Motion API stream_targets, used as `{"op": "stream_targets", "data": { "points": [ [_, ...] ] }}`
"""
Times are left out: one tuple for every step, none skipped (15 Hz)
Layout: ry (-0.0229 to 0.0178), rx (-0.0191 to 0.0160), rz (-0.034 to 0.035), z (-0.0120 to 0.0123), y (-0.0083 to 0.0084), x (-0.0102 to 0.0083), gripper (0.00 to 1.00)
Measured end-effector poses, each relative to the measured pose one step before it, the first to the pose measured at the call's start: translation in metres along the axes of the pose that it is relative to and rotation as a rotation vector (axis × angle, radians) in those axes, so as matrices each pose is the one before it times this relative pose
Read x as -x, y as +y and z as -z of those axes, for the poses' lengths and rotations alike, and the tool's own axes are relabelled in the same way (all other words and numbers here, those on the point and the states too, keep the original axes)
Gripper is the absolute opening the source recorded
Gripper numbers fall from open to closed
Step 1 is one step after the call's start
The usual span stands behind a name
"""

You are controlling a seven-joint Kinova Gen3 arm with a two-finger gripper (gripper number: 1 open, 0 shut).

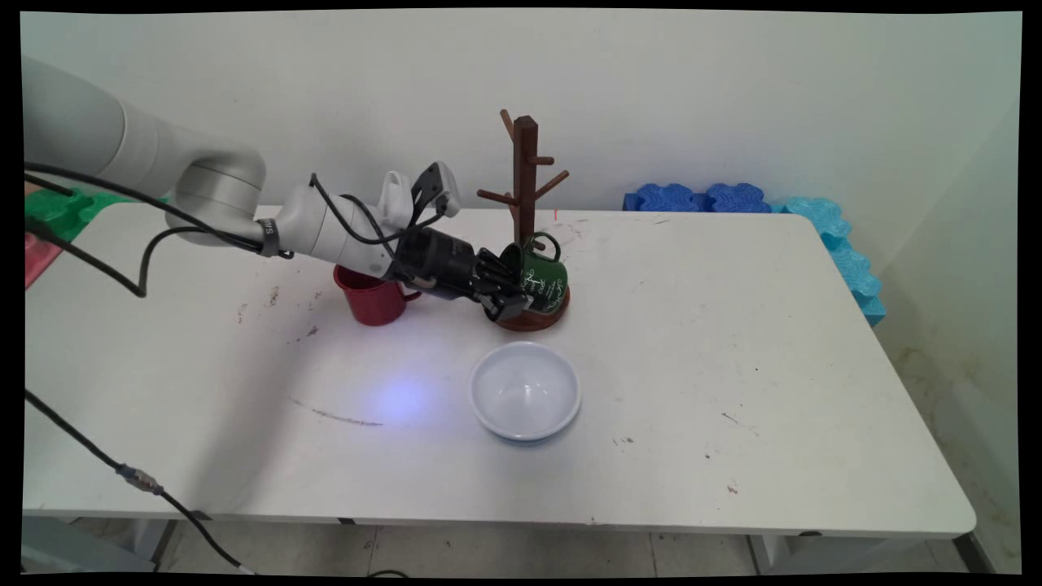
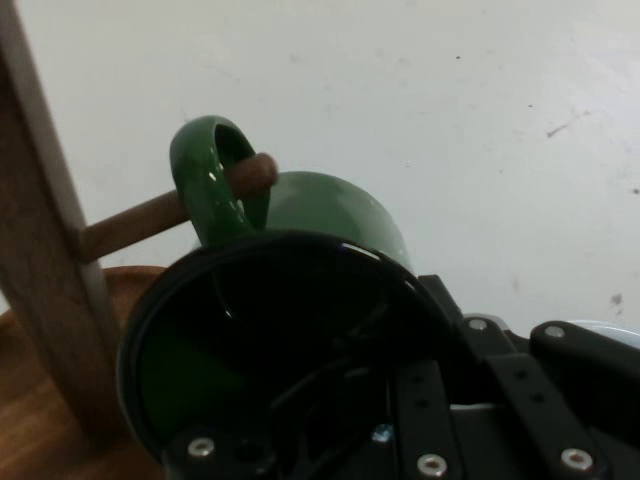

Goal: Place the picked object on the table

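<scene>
Currently logged from my remote desk: gripper clamped on green mug, its handle hooked over a low peg of the mug tree, near table's far edge; red mug and white bowl nearby.

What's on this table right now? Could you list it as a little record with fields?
gripper: shut on the green mug's rim
green mug: tipped on its side, handle looped over a low peg of the wooden mug tree
red mug: upright, behind the arm
white bowl: upright, nearer the camera
table: white, scuffed
</scene>
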Motion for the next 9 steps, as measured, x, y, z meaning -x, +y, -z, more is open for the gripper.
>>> {"op": "stream_targets", "data": {
  "points": [
    [-0.0007,0.00338,-0.00287,0.00036,0.0013,-0.00035,0.0],
    [-0.0005,0.00468,-0.00391,0.00064,0.00192,-0.00055,0.0],
    [-0.00034,0.0027,-0.00216,0.00032,0.0011,-0.00035,0.0],
    [-0.00006,0.0039,-0.00306,0.00054,0.00162,-0.00069,0.0],
    [0.00029,0.00462,-0.00364,0.00069,0.00188,-0.0009,0.0],
    [0.00063,0.00436,-0.0032,0.0007,0.00188,-0.00103,0.0],
    [0.00077,0.00412,-0.00294,0.00055,0.00166,-0.00108,0.0],
    [0.00102,0.00451,-0.00331,0.00096,0.00191,-0.00149,0.0],
    [0.00096,0.00406,-0.00316,0.00092,0.00172,-0.00142,0.0]
  ]
}}
